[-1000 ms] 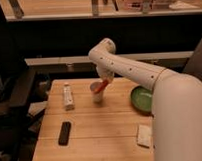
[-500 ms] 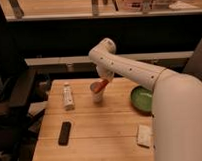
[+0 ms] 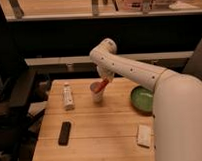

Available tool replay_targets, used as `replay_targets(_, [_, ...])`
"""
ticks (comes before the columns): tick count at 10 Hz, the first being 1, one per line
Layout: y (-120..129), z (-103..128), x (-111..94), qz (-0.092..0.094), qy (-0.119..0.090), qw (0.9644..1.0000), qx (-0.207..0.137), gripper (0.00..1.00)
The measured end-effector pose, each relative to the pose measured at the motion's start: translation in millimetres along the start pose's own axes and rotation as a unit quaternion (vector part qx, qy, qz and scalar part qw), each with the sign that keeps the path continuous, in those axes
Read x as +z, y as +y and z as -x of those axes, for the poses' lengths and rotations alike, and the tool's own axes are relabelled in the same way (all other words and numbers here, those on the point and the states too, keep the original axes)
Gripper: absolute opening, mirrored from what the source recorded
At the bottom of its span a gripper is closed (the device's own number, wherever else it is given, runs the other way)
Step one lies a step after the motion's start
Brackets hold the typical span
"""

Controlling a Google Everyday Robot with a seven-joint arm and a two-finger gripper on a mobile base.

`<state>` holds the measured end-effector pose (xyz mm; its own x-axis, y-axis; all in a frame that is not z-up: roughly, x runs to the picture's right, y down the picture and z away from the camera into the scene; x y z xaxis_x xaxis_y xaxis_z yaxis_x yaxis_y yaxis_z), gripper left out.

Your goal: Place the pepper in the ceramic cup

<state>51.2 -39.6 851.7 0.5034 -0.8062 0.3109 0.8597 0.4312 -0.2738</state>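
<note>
While your gripper (image 3: 106, 78) hangs just above the ceramic cup (image 3: 97, 94), the pepper (image 3: 102, 86) tilts at its rim. Grip state: you cannot tell.

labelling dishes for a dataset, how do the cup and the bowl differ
The cup is white; the bowl is green. The cup is narrow and tall; the bowl is wide and low. The cup has the pepper at its mouth, with the gripper right above it; the bowl sits apart from both. Both stand upright on the table.
</note>
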Motion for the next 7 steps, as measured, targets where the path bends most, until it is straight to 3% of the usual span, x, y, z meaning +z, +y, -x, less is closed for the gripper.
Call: replay_targets(7, [0.8,-3.6,1.1,-0.007,0.003,1.0000,-0.002,0.01])
